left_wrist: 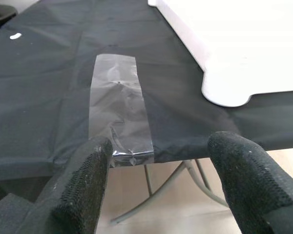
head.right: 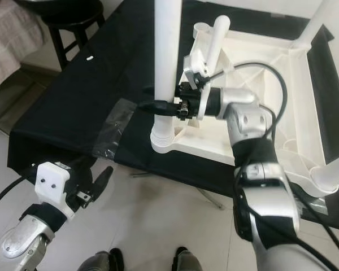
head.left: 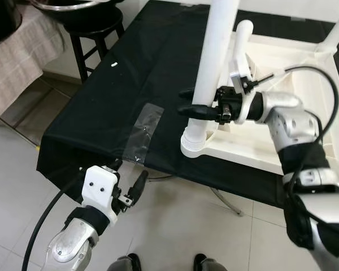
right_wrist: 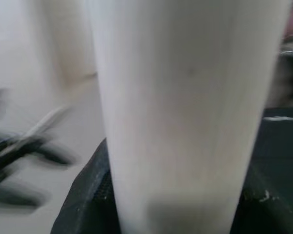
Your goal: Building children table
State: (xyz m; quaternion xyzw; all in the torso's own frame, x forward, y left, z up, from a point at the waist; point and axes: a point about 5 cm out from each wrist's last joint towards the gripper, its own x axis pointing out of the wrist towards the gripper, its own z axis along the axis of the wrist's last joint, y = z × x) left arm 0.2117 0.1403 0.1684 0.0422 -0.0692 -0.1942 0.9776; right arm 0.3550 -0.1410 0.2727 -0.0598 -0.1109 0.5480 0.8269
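Note:
A white children's table (head.left: pixel 282 147) lies upside down on a black-covered table (head.left: pixel 118 101). A white leg (head.left: pixel 212 62) stands upright in the socket at its near left corner (head.left: pixel 195 144). My right gripper (head.left: pixel 193 103) is shut on this leg a little above the socket; in the right wrist view the leg (right_wrist: pixel 185 112) sits close between the fingers. More white legs (head.right: pixel 322 22) stand at other corners. My left gripper (head.left: pixel 129 174) hangs open just above the black table's front edge, holding nothing, facing a clear tape strip (left_wrist: pixel 119 112).
A dark stool (head.left: pixel 93 28) and a cloth-draped surface (head.left: pixel 17 56) stand at the far left. A small white piece (head.left: pixel 114 65) lies on the black cover. Metal table legs (head.left: pixel 226 200) show beneath. The floor is pale tile (head.left: pixel 175 226), with two dark feet (head.left: pixel 130 262) at the bottom.

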